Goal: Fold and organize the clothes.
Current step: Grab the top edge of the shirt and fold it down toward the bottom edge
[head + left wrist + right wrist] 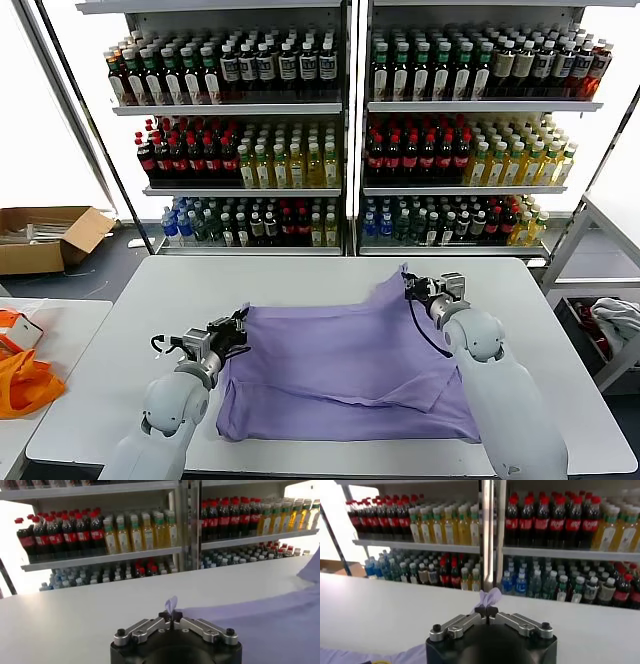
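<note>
The lavender T-shirt (pixel 340 365) lies spread on the white table (pixel 300 275), plain side up; no printed graphic shows. My left gripper (pixel 241 329) is shut on the shirt's left edge, low over the table; a tuft of lavender fabric (pixel 171 603) sticks out between its closed fingertips. My right gripper (pixel 410 287) is shut on the shirt's far right corner and holds it lifted off the table, so the cloth peaks there. A tuft of fabric (pixel 490 597) shows above its closed fingertips too.
Shelves of bottled drinks (pixel 340 130) stand behind the table. A cardboard box (pixel 45 235) sits on the floor at the left. An orange bag (pixel 25 375) lies on a side table at the left. A whitish cloth (pixel 618 320) lies in a bin at the right.
</note>
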Robot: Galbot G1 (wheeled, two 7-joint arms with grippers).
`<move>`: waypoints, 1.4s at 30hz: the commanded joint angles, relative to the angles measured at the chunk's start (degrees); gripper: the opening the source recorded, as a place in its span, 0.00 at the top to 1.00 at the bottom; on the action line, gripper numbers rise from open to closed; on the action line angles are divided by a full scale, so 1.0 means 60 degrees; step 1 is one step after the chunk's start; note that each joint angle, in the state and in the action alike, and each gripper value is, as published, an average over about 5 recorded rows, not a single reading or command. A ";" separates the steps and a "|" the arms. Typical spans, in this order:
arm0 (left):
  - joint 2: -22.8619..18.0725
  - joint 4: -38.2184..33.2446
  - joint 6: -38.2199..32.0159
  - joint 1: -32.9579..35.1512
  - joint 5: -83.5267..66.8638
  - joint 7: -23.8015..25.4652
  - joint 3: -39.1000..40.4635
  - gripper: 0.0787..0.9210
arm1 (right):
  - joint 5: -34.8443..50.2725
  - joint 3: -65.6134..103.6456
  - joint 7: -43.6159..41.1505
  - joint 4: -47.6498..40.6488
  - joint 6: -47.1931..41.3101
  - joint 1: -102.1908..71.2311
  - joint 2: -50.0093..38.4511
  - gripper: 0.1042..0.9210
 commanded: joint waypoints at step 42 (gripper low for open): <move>-0.0545 -0.2467 -0.0857 0.3936 0.1497 0.0253 -0.0914 0.99 | -0.0827 0.1825 0.0879 0.4741 0.0482 -0.6424 0.0251 1.00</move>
